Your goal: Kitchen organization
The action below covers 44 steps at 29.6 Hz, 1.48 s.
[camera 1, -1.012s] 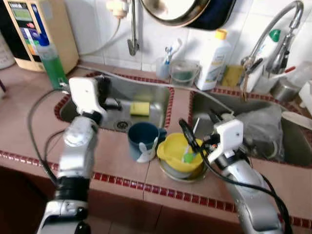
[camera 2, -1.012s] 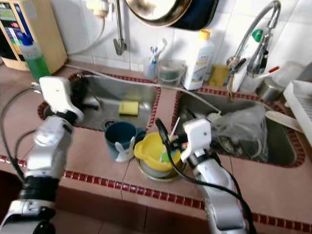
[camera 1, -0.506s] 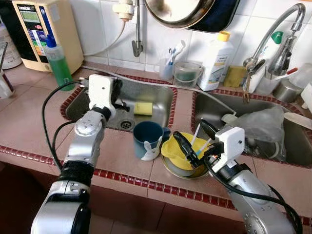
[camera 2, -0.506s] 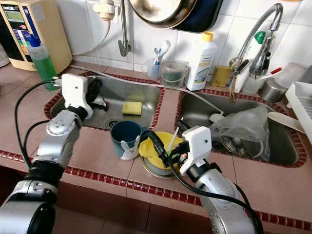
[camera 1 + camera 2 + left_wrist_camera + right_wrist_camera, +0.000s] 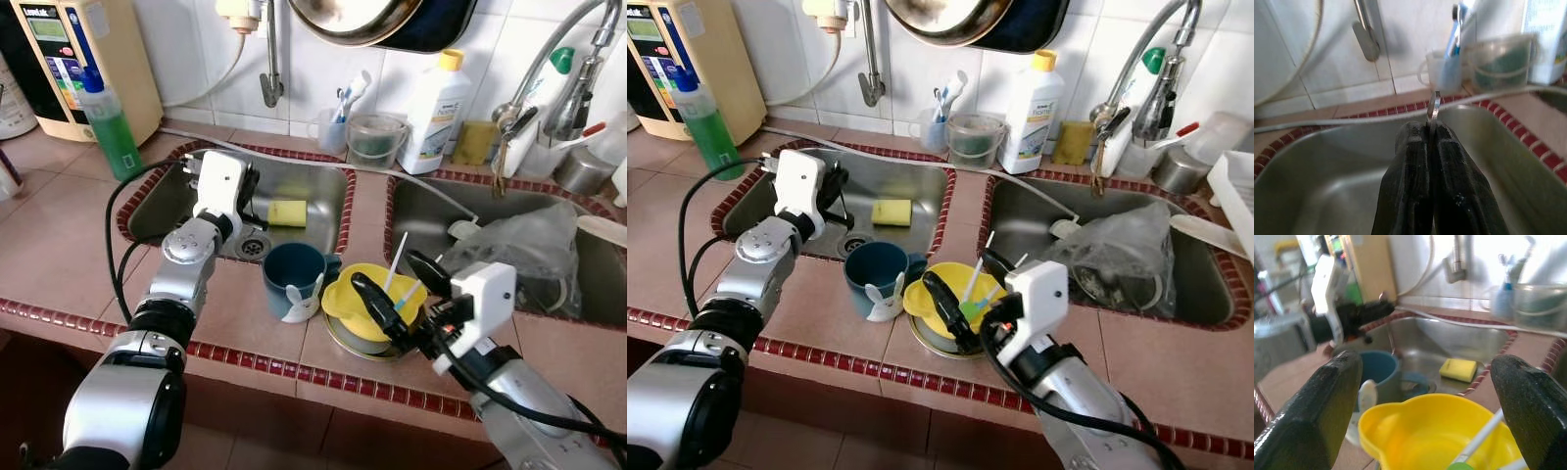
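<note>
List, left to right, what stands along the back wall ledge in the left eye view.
Beige appliance → green soap bottle → toothbrush cup → clear cup with green contents → white bottle with yellow cap → yellow sponge → faucet → white bottle with green cap.

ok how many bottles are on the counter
3 that can be told: a green bottle at the back left by the beige appliance, a white bottle between the two sinks, and a white bottle with a green cap by the faucet.

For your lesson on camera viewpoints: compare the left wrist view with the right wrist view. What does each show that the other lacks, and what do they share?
Left wrist view alone: the white bottle. Right wrist view alone: the right gripper, jaws open around the yellow bowl, with the blue mug and yellow sponge beyond. Both share the left gripper, jaws shut on a thin metal utensil, the left sink, the toothbrush cup and the wall faucet.
</note>
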Motion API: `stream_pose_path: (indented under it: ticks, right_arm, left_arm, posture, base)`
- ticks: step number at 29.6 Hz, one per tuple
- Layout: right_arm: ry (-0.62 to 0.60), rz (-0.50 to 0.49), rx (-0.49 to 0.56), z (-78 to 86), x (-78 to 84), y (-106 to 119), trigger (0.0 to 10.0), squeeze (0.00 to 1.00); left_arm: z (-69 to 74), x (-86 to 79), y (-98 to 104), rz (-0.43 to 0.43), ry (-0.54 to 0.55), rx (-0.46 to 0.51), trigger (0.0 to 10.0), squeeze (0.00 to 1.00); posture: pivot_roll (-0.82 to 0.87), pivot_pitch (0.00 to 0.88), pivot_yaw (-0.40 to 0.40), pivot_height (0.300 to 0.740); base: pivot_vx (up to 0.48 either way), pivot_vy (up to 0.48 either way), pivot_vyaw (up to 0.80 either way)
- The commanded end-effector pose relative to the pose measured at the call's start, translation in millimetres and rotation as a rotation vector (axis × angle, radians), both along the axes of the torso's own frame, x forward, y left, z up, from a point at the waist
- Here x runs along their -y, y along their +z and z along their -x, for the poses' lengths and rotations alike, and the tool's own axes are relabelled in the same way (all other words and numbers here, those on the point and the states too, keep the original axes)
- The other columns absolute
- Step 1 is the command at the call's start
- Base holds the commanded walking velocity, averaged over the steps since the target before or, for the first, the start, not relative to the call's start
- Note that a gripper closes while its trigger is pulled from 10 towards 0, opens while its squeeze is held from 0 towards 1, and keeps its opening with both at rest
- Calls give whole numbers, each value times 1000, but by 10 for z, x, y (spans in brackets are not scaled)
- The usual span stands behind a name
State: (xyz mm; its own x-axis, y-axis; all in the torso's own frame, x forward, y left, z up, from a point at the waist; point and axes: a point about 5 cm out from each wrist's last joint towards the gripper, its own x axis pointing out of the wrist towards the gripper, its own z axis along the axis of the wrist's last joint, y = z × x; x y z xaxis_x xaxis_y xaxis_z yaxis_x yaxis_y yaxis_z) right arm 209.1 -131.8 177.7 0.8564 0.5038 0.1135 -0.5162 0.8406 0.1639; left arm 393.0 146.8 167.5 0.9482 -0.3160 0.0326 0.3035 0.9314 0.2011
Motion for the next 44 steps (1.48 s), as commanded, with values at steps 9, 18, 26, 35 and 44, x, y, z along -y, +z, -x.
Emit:
stream_pose_path:
  ticks: [9, 18, 26, 35, 44]
  right_arm:
    - [-89, -76, 2, 98, 197, 157, 10000, 0]
    - [-108, -107, -18, 164, 223, 184, 10000, 0]
    - [-98, -111, -33, 162, 221, 188, 10000, 0]
    - [-96, -113, -32, 156, 217, 190, 10000, 0]
    - [-96, -113, -32, 156, 217, 190, 10000, 0]
  left_arm:
    - [-52, -59, 33, -49, 1, -22, 10000, 0]
    - [-60, -135, -25, -95, 31, -73, 10000, 0]
    - [-54, -242, -57, -48, 62, -109, 10000, 1000]
    - [-53, -244, -58, -50, 61, -108, 10000, 1000]
    - [-53, -244, -58, -50, 61, -108, 10000, 1000]
  posture:
    - [-195, 83, 72, 740]
    - [-208, 87, 86, 740]
    - [-199, 74, 85, 740]
    - [-194, 69, 83, 740]
    - [-194, 69, 83, 740]
  base:
    - [0, 0, 0]
    - [0, 0, 0]
    - [0, 0, 0]
    - [0, 0, 0]
    - [0, 0, 0]
